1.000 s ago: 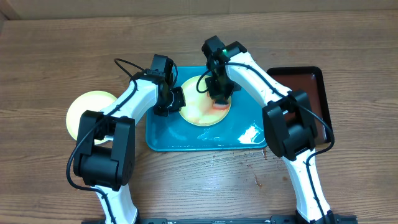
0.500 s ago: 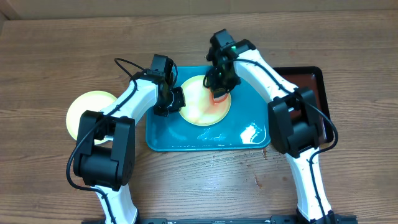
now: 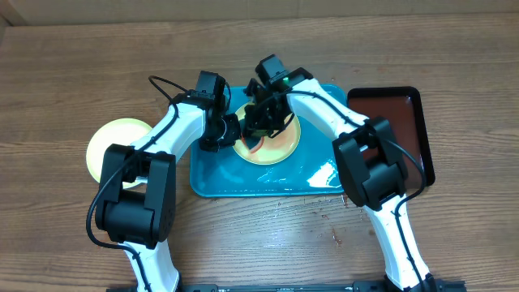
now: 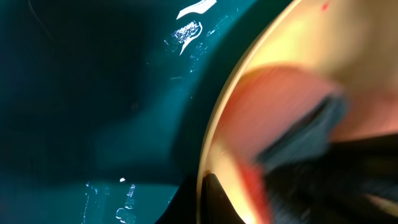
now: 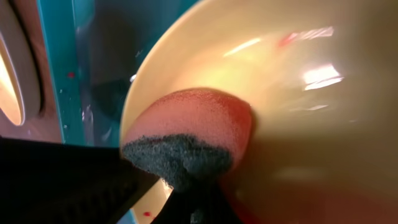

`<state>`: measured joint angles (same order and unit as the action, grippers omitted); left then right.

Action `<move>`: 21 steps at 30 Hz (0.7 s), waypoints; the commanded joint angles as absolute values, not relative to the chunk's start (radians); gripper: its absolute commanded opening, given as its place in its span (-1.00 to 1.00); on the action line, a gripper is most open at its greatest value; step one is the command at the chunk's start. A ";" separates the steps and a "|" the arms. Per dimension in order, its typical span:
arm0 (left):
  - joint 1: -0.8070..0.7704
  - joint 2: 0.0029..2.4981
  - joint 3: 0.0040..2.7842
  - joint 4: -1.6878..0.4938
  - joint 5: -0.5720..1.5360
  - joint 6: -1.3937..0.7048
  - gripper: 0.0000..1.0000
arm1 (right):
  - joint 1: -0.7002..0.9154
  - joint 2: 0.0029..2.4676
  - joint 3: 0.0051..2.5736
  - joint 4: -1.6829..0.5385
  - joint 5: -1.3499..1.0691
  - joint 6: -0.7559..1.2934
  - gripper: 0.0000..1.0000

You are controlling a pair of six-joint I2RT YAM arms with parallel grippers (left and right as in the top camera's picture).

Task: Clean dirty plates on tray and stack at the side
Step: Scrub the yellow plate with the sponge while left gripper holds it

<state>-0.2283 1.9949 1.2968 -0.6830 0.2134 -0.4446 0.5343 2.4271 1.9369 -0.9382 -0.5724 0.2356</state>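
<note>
Pinching sponge (image 5: 186, 127) in right end effector (image 3: 263, 122), plate (image 3: 284, 146) directly beneath; left end effector (image 3: 229, 130) closed at rim.

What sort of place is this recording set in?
Probably a robot test bench, not a kitchen: a wooden table, a teal tray holding a plate, and a sponge in the right hand pressed on it. No sink shows.
</note>
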 commanded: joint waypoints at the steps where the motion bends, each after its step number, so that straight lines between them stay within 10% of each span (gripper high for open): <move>1: -0.220 2.040 1.271 -0.706 0.158 -0.414 -0.91 | 0.525 2.462 1.917 -0.979 -0.527 0.290 -0.92; 21: -0.196 2.040 1.271 -0.714 0.159 -0.414 -0.92 | 0.486 2.366 1.906 -1.022 0.161 0.363 -0.92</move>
<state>-0.2157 1.9957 1.2968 -0.6849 0.2352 -0.4442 0.4808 2.3562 1.9358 -1.0912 0.0265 0.3546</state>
